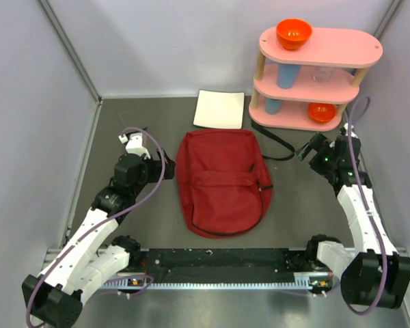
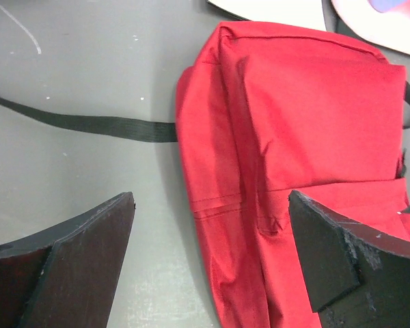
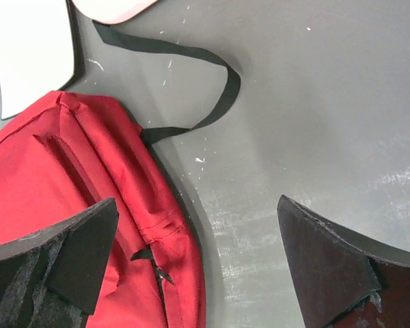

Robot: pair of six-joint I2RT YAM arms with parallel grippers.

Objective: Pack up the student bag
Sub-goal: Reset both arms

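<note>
Dark grey tabletop point(image 1: 301, 205), pale lilac walls point(image 1: 178, 41), pink three-tier shelf point(image 1: 342, 44) far right.

The student bag point(image 1: 222, 181) is matt cloth, the table point(image 1: 301, 205) dull and scuffed.

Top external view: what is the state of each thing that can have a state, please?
student bag: lying flat, front pocket up, appears zipped shut.
left fingers: open, holding nothing.
right fingers: open, holding nothing.
white sheet: lying flat behind the bag.
top orange bowl: upright on the pink shelf.
</note>
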